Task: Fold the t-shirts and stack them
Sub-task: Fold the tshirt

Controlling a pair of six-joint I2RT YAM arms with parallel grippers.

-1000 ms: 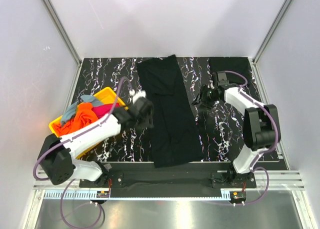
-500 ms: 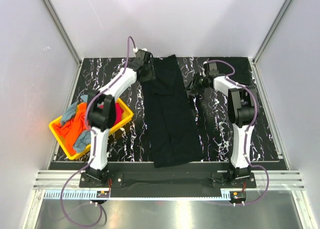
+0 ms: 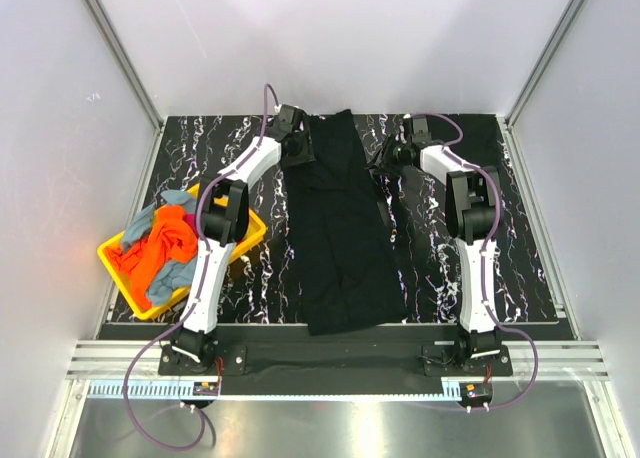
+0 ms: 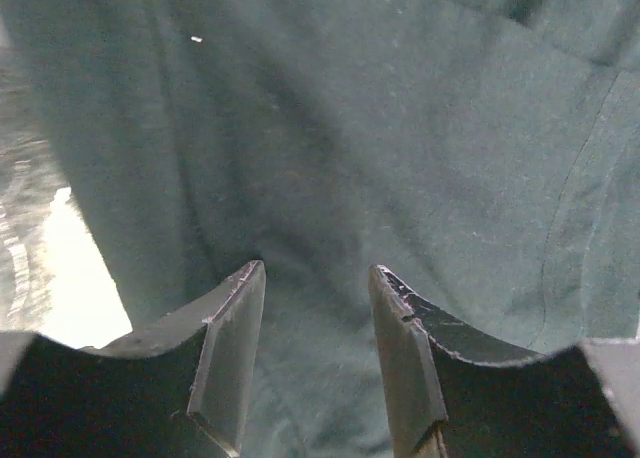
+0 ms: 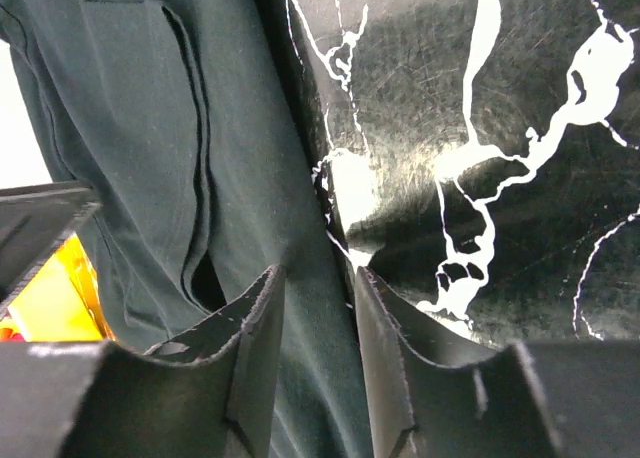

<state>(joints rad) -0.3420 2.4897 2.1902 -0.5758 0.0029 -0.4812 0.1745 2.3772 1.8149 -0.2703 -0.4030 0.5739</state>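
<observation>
T-shirt, black (image 3: pixel 335 218), lies lengthwise down the middle of the worktop (image 3: pixel 430 248), folded narrow. Left fingers (image 3: pixel 297 154) sit half-open at its far left edge, cloth beneath, nothing clamped. Right fingers (image 3: pixel 388 160) show a narrower gap, straddling the shirt's far right edge against the marble, not pinched shut. Orange and grey-blue tees (image 3: pixel 160 246) are heaped in the yellow tray (image 3: pixel 250 240) at left.

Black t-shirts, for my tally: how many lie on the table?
2: a long shirt down the middle, a second shirt at the far right corner. Others may hide in the tray.
</observation>
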